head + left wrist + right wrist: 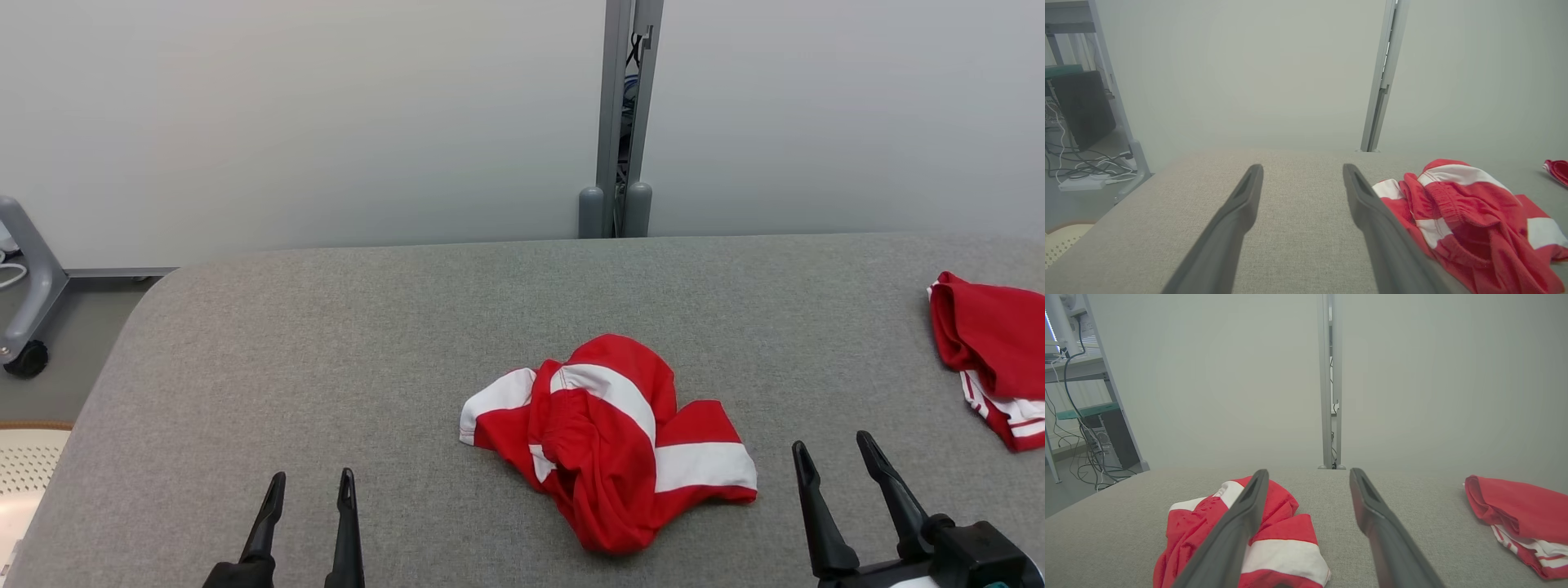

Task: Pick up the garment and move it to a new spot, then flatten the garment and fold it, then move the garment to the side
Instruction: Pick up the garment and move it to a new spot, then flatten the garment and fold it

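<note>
1. Nearest are two grippers. The left gripper [313, 476] and right gripper [831, 443] sit at the front of the one table [326, 343], jaws spread, grasping nothing.
2. Between them and a little farther, a red-and-white garment [608, 441] lies crumpled mid-table, untouched.
3. By that, nothing looks done: pick-up, move, flattening, folding and setting aside are all left.
4. Farther right, a second garment [992, 351] lies folded on the table, making two.
5. Farthest, one post [620, 122] splits the wall.
</note>
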`<state>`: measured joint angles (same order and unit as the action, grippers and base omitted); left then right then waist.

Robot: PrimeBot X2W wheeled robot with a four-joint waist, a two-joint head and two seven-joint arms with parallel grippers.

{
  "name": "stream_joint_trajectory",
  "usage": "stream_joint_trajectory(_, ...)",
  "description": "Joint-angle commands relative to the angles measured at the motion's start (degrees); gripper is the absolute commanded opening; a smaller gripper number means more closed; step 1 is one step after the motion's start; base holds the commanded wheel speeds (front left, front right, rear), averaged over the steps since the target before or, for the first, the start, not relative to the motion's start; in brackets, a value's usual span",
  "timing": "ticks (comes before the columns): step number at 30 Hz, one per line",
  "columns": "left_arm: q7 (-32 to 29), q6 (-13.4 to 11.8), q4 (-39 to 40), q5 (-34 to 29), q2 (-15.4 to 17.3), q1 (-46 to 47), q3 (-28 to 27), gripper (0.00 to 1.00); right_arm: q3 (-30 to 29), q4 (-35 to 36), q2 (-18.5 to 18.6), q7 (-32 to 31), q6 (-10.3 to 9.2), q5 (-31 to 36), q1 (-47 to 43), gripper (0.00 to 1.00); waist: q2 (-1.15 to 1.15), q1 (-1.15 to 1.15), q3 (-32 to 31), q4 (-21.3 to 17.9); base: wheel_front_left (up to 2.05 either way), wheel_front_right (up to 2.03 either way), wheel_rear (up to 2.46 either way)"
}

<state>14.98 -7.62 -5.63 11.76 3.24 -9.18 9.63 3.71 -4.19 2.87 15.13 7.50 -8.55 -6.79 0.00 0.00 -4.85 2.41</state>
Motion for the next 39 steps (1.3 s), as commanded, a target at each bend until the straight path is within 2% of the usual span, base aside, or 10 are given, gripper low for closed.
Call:
stream_joint_trajectory(1, 0.2, 0.2, -0.1, -0.8, 0.2, -0.3, -0.3, 1.00, -0.1, 0.2, 0.1, 0.0, -0.02, -0.4, -0.7, 1.00, 0.00, 0.00, 0.0, 0.0, 0.00, 0.00, 0.00)
stream_joint_trajectory(18, 0.3, 0.5, 0.6, -3.3, -0.2, -0.6, -0.6, 1.00, 0.0, -0.1, 0.1, 0.0, -0.02, -0.5, -0.3, 1.00, 0.00, 0.00, 0.5, 0.2, 0.00, 0.00, 0.00)
stream_joint_trajectory(26, 0.3, 2.5, -5.3, -1.7, -0.2, 4.3, 1.3, 1.00, 0.5, -0.6, 0.1, 0.0, -0.02, 0.1, 0.6, 1.00, 0.00, 0.00, 1.8, -0.9, 0.00, 0.00, 0.00)
stream_joint_trajectory(31, 0.2, 3.8, -9.2, 3.5, -0.2, 10.5, 4.2, 1.00, 0.6, -0.7, 0.1, 0.0, -0.02, 0.8, 1.7, 1.00, 0.00, 0.00, 3.4, -2.2, 0.00, 0.00, 0.00)
stream_joint_trajectory(35, -2.4, 5.4, -12.2, 10.2, -0.2, 16.6, 7.8, 1.00, 0.5, -0.8, 0.1, 0.0, -0.02, 1.3, 2.5, 1.00, 0.00, 0.00, 5.3, -3.5, 0.00, 0.00, 0.00)
stream_joint_trajectory(39, -4.8, 5.0, -15.1, 13.0, -0.2, 23.6, 11.5, 1.00, 0.5, -0.4, 0.4, 0.0, -0.02, 1.4, 4.2, 1.00, 0.00, 0.00, 8.3, -4.9, 0.00, 0.00, 0.00)
